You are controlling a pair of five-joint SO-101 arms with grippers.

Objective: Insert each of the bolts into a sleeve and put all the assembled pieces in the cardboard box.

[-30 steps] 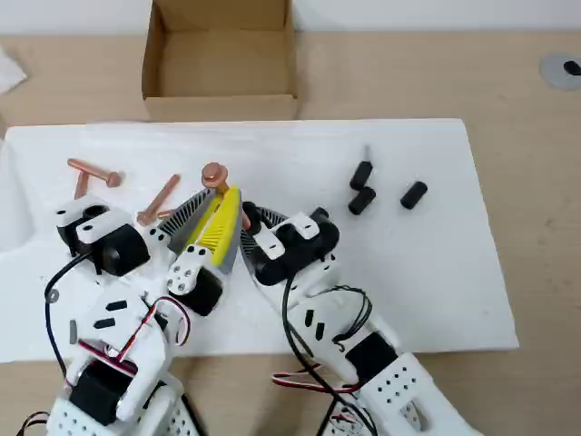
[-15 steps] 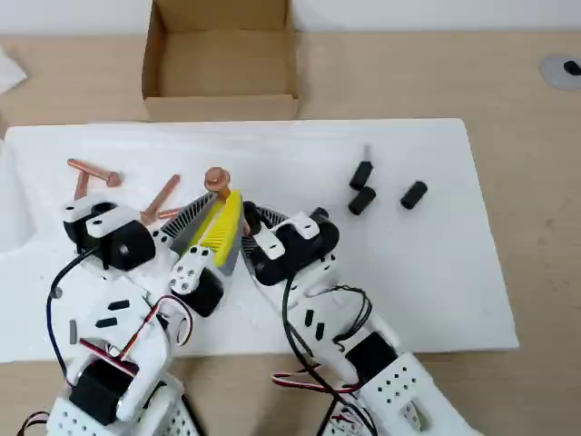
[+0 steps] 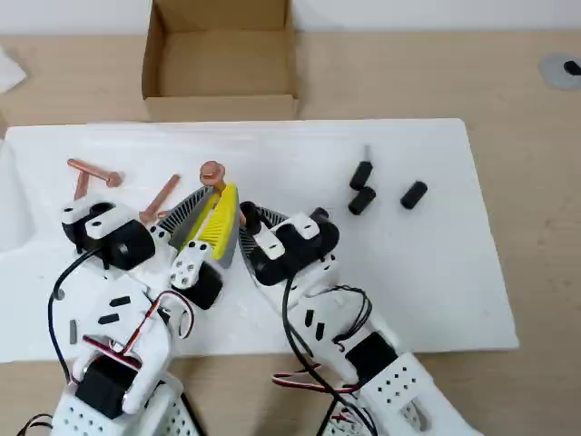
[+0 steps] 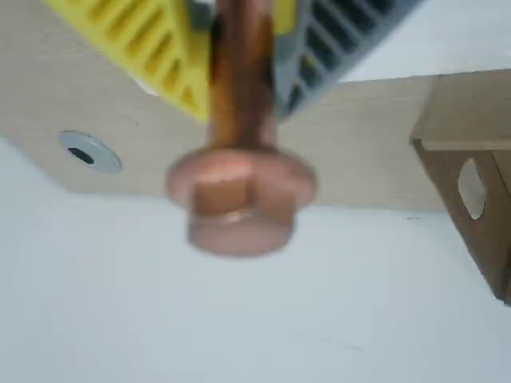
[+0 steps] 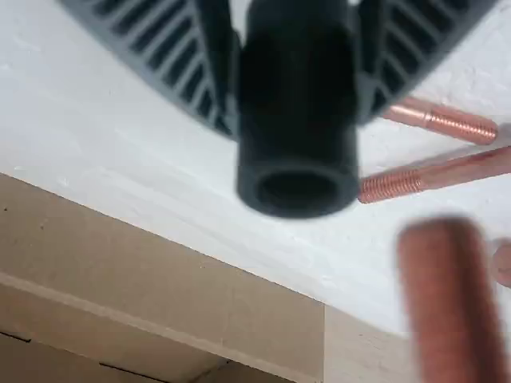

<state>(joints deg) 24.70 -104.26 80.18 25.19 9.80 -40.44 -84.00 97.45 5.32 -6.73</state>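
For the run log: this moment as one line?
left gripper: bolt | right gripper: sleeve | bolt not yet in sleeve | box: empty

You are gripping a copper bolt [image 4: 239, 183] by its shaft, head sticking out, and a black sleeve [image 5: 297, 120] — its hole is facing out. Nearby, other bolts [image 3: 91, 170] are lying flat, three loose sleeves [image 3: 362, 201] are lying near each other, and the cardboard box [image 3: 221, 64] is sitting open.

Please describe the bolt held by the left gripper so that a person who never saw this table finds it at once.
Start at the white board beside the cardboard box, then find the yellow and grey left gripper on its left half. The copper bolt is clamped at its tip, head outward; the other bolts lie loose on the board.
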